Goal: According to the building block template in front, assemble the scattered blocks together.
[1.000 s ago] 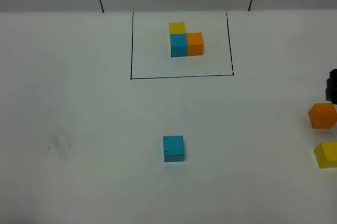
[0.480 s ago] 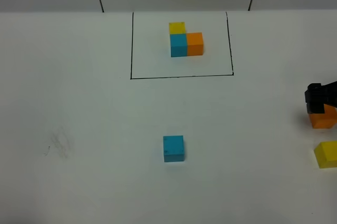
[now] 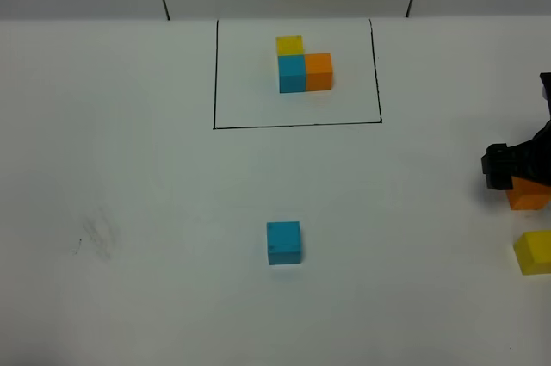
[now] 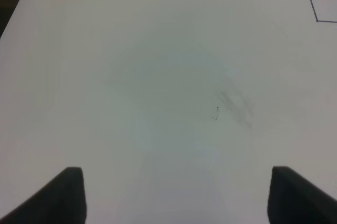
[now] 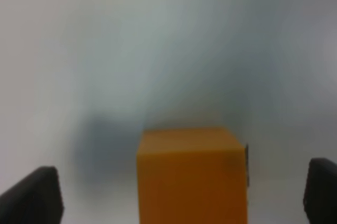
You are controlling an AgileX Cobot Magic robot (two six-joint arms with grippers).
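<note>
Straddling the orange cube (image 3: 527, 197) at the right of the table (image 3: 155, 211), the right gripper (image 5: 176, 192) is being held wide open. The left gripper (image 4: 179, 195) is being held open over the table's left part. The sky-blue cube (image 3: 283, 242) is lying mid-table, the yellow cube (image 3: 534, 252) near the orange one, the framed template (image 3: 303, 66) at the far side.

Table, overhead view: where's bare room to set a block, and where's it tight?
Bare: the stretch left of the blue cube, below the drawn rectangle, bar a faint smudge. Also bare: between the blue cube and the orange cube. Tight: the right edge, where the open right gripper straddles the orange cube, yellow cube close beside it.
</note>
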